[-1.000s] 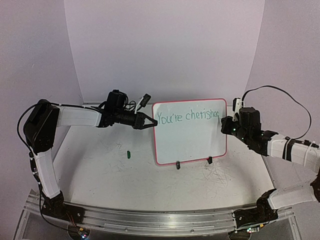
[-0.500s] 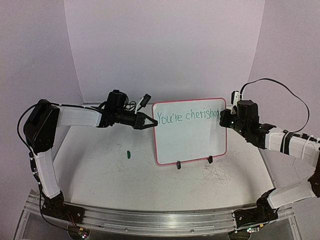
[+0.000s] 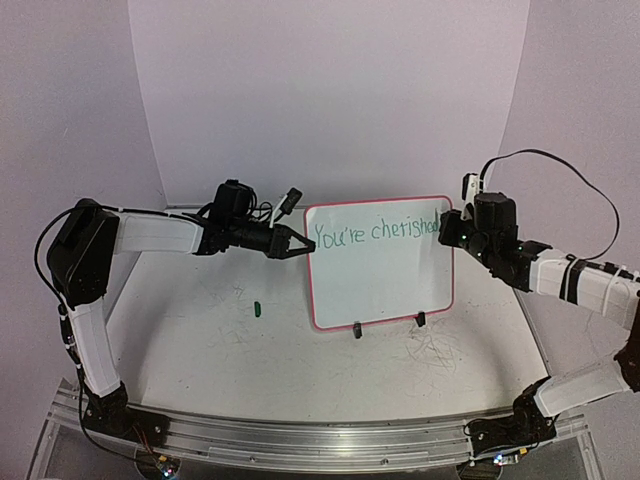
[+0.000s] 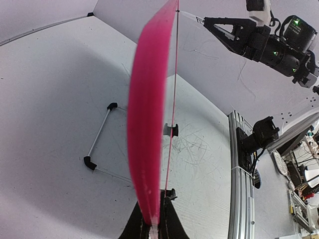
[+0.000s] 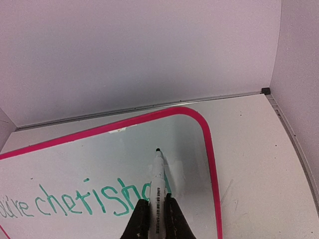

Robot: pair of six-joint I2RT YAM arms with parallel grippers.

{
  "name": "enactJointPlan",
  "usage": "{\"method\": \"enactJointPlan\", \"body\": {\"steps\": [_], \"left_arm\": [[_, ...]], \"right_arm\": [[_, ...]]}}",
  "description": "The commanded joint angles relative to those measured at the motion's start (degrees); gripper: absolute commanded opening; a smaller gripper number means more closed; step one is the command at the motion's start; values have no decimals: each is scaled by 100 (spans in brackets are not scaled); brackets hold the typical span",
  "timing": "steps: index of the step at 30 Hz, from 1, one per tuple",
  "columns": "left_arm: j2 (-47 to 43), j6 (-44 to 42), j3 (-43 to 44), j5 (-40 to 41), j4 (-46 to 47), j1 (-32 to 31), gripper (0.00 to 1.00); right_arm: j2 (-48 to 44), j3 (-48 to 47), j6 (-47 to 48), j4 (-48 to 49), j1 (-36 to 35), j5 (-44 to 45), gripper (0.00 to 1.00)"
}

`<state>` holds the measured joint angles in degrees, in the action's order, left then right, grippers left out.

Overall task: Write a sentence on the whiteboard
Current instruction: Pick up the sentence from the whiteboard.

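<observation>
The left gripper [image 3: 298, 245] clamps the whiteboard [image 3: 385, 285] by its left edge; the right gripper [image 5: 155, 204] clamps a marker [image 5: 158, 172]; the sentence [image 3: 375, 233] has one line nearly done, nothing below

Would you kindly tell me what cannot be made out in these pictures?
- The sentence's last letters: top view, right claw covers them; right wrist view, the marker does.
- The whiteboard's face: left wrist view, seen edge-on.
- A small green object on the table: top view, too small to identify.
</observation>
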<state>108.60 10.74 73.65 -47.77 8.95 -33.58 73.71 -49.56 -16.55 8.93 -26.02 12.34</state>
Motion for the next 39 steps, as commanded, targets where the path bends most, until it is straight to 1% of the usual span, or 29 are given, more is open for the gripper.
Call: {"method": "enactJointPlan", "body": {"steps": [1, 10, 19, 21, 23, 26, 29, 32, 35, 39], "left_arm": [[-167, -379, -34, 286, -83, 18, 0], [-155, -378, -36, 294, -86, 18, 0], [-157, -384, -35, 302, -95, 18, 0], [-155, -389, -34, 318, -95, 18, 0], [-155, -399, -35, 325, -109, 18, 0], [-171, -419, -52, 360, -138, 18, 0], [-161, -424, -23, 372, -153, 18, 0], [-155, -415, 0, 381, -186, 18, 0], [-155, -411, 1, 381, -190, 18, 0], [-102, -396, 11, 398, -191, 18, 0]], "right_arm": [[-138, 232, -118, 21, 30, -59, 0], [-308, 699, -327, 21, 28, -231, 0], [-534, 881, -353, -99, 31, -23, 0], [-601, 854, -292, -127, 35, -97, 0], [-779, 692, -221, -250, 29, -388, 0], [-1363, 477, -195, -523, 31, -879, 0], [-1717, 598, -51, -789, 27, -1006, 0], [-1793, 689, 91, -1210, 25, -1059, 0], [-1745, 615, 84, -1429, -14, -1374, 0], [-1610, 522, -68, -1348, -544, -1275, 0]]}}
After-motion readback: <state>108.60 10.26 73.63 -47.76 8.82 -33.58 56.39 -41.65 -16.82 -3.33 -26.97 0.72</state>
